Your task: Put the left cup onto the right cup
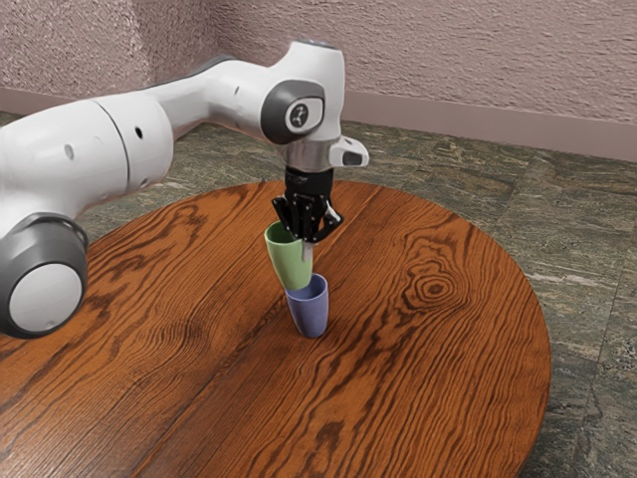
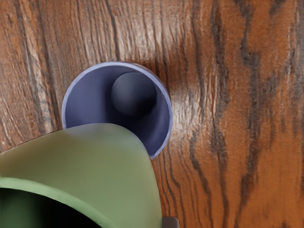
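A green cup [image 1: 287,261] hangs tilted in my gripper [image 1: 306,235], whose black fingers are shut on its rim. Its base dips toward the mouth of a blue cup [image 1: 310,306] that stands upright on the round wooden table [image 1: 428,378]. In the wrist view the green cup [image 2: 90,171] lies large and blurred under the hand, covering part of the blue cup's rim [image 2: 161,102]; the blue cup's dark inside bottom shows beyond it. I cannot tell whether the two cups touch.
The table's edge curves along the exterior view's right, with a stone-patterned floor [image 1: 587,219] beyond it and a rough pink wall at the back. The arm's white links [image 1: 119,139] span the exterior view's left.
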